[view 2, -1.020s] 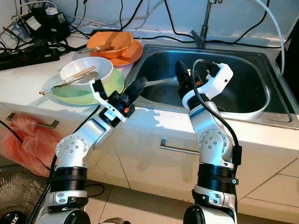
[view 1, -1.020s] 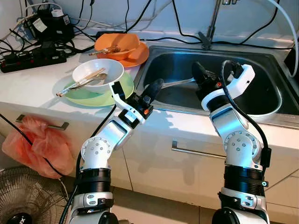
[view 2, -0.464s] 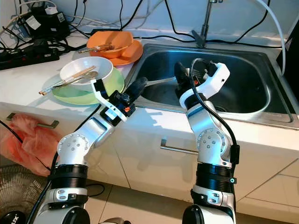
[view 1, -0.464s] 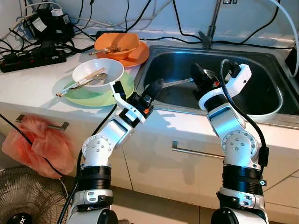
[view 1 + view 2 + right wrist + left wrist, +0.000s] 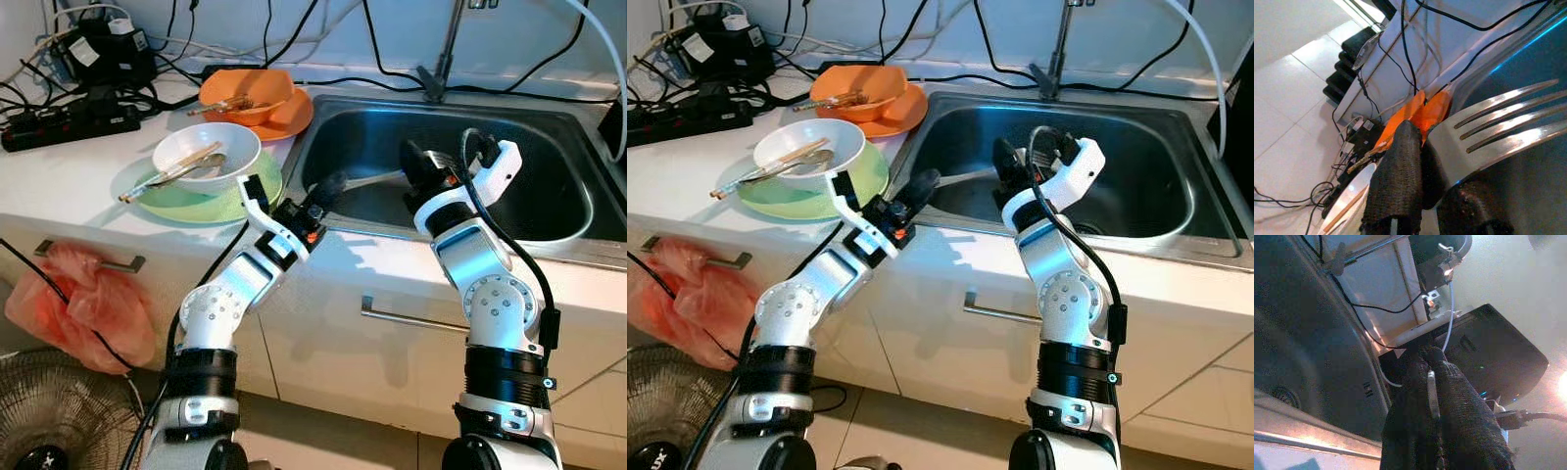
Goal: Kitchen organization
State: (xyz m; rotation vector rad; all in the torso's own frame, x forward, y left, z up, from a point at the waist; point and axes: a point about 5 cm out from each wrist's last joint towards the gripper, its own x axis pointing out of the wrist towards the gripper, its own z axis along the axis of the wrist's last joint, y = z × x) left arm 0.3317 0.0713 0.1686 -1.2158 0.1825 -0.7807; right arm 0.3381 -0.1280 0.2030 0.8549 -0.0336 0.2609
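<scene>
A steel fork (image 5: 370,179) hangs level over the near left part of the sink (image 5: 549,240). My left gripper (image 5: 330,186) reaches over the sink's front rim and is shut on the thin handle (image 5: 1432,391). My right gripper (image 5: 411,162) is above the basin and shut on the fork's head, whose tines (image 5: 1498,122) stick out past its fingers (image 5: 1396,171). On the counter to the left, a white bowl (image 5: 206,152) with chopsticks and a spoon sits on a green plate (image 5: 196,204). An orange bowl (image 5: 245,91) on an orange plate stands behind it.
A faucet (image 5: 438,73) rises at the back of the sink, with cables draped along the wall. A black power strip (image 5: 69,122) and plugs lie at the counter's far left. A pink bag (image 5: 78,304) hangs on a drawer handle, above a floor fan (image 5: 49,431).
My left arm has leaned further in, and its gripper sits slightly lower at the sink rim. The right gripper has shifted a little left and down. The fork stays held between both.
</scene>
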